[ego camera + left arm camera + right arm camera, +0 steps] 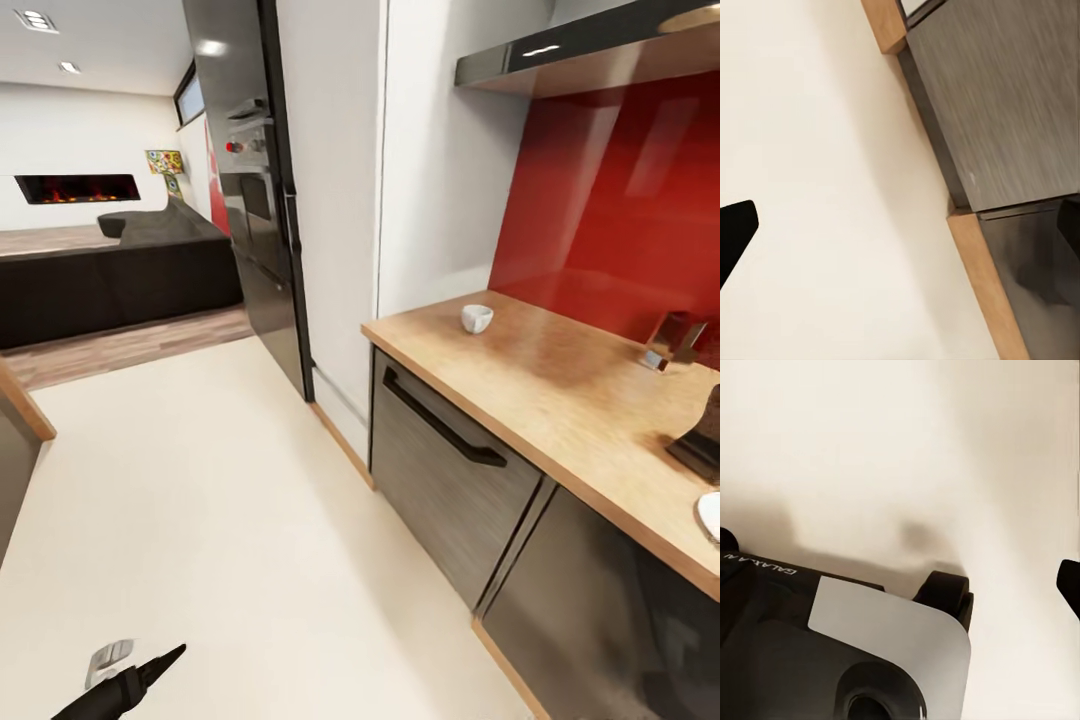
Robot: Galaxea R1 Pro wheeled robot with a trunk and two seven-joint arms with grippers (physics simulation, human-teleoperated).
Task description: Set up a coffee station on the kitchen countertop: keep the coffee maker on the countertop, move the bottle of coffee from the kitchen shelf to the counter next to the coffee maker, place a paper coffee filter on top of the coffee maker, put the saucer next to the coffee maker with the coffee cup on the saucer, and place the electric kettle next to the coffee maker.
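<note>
Head view crops the saucer (710,515) at the countertop (560,390) edge.

Black sofa (120,275) — lit fireplace (78,188)

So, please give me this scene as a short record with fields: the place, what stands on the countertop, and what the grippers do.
place: kitchen, with the living room behind
countertop: wooden, against the red wall
coffee cup: white, near the counter's far end, standing alone
saucer: white, at the picture's right edge, cut off
dark object: beside the saucer, cut off, cannot identify
left gripper: low over the floor, holds nothing visible, open or shut unclear
cabinet door: shut, black handle
</note>
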